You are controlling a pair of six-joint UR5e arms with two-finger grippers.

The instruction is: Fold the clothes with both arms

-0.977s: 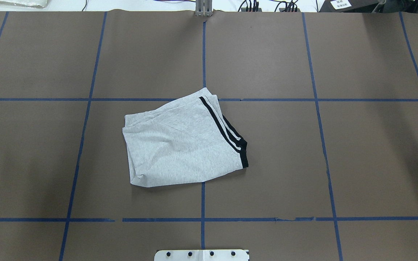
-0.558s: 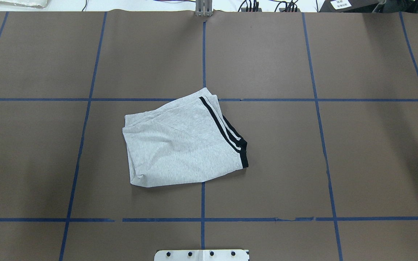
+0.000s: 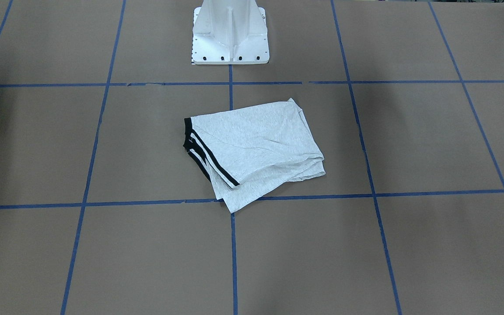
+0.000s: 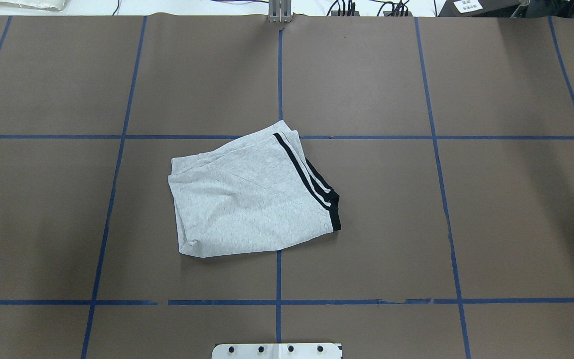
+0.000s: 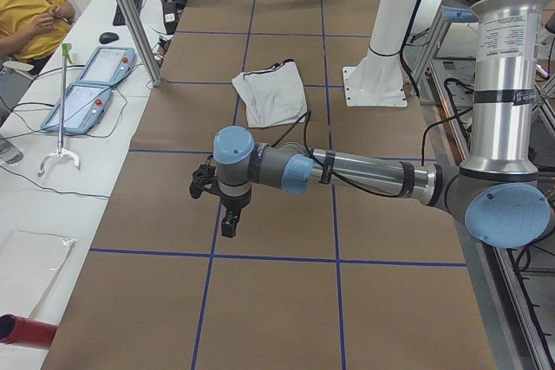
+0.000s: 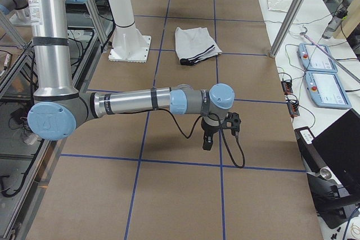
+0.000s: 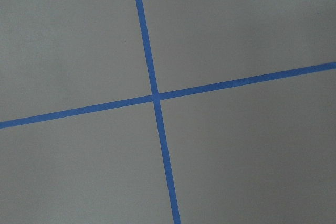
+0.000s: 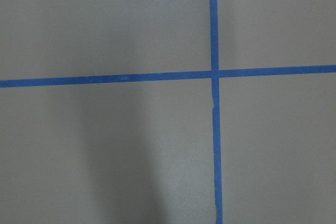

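T-shirt (image 4: 247, 209) folded near pedestal (image 3: 230, 39); left fingers (image 5: 227, 228), right fingers (image 6: 206, 141) well away; state cannot tell.

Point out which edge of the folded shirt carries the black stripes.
The striped edge is the one on the robot's right side of the T-shirt. It carries black-and-white trim, while the other edges are plain grey.

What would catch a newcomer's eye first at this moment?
The folded grey T-shirt lies alone mid-table, its black-and-white striped trim along the edge on the robot's right. In the side views, the left arm and right arm stretch out over opposite ends of the brown table, well clear of it.
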